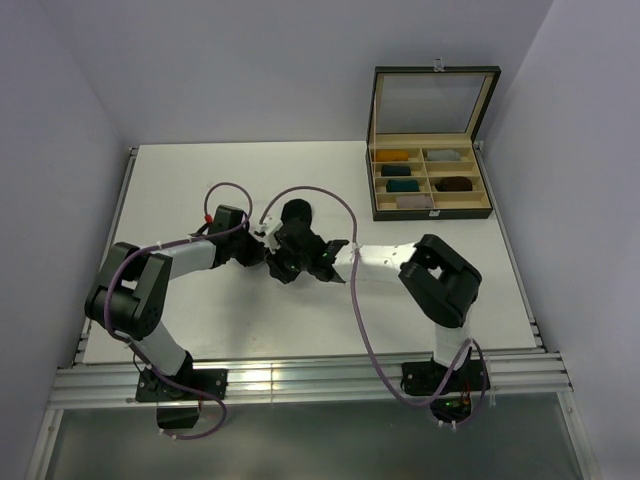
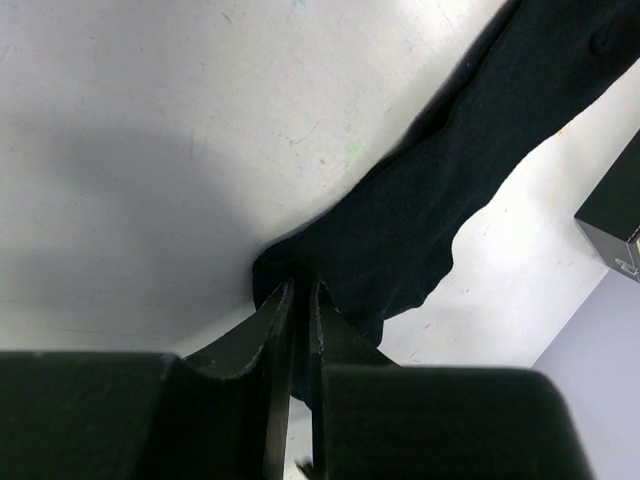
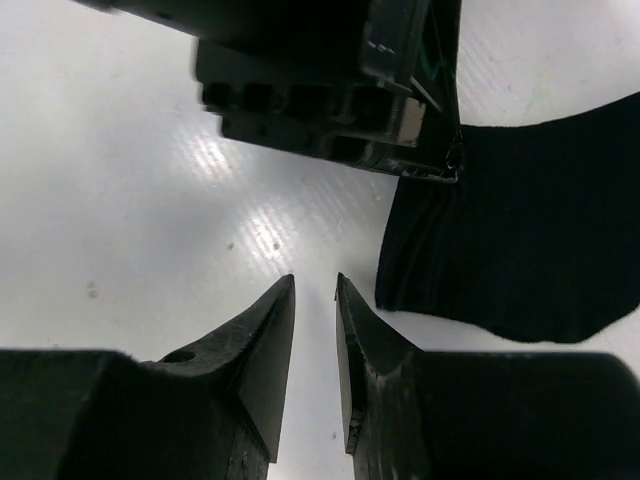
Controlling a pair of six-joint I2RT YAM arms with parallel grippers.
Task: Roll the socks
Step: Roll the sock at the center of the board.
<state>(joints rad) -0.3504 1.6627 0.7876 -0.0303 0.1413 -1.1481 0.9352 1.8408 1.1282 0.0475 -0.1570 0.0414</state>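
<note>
A black sock [image 2: 450, 190] lies stretched across the white table, and my left gripper [image 2: 300, 285] is shut on its near edge with dark fabric pinched between the jaws. From above, the socks show only as one dark bunch [image 1: 296, 220] where both arms meet; I cannot tell one from the other there. My right gripper [image 3: 315, 282] hovers open just above bare table with nothing between its fingers. The sock's ribbed end [image 3: 520, 240] lies just to its right, apart from it. In the top view the left gripper [image 1: 270, 243] and the right gripper [image 1: 292, 267] are close together.
The left gripper's body [image 3: 320, 100] sits close ahead of the right fingers. An open wooden box [image 1: 432, 185] holding several rolled bundles stands at the back right, lid [image 1: 435, 100] upright; its corner [image 2: 615, 215] shows in the left wrist view. Cables loop over both arms.
</note>
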